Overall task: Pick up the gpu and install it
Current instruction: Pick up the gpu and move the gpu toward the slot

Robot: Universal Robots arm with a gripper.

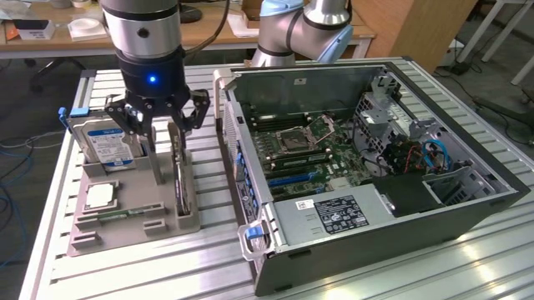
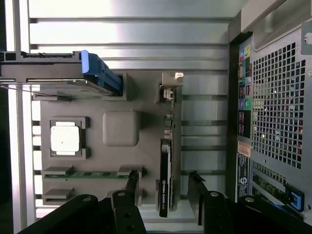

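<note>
Pick-up stage: your gripper (image 1: 164,125), wide open and empty, hangs over the gpu (image 1: 180,181) standing edgewise in the grey holder (image 1: 134,187) at 9 o'clock of the PC case (image 1: 401,244); grasping likely needs fingers (image 2: 131,184) straddling it squarely.

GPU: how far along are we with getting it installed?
Done: the gripper is lined up over the gpu, with open jaws on either side of the card. In hand: nothing; the gpu stands on edge in the tray. Left: the grasp, the lift, and seating it in the open case.
</note>
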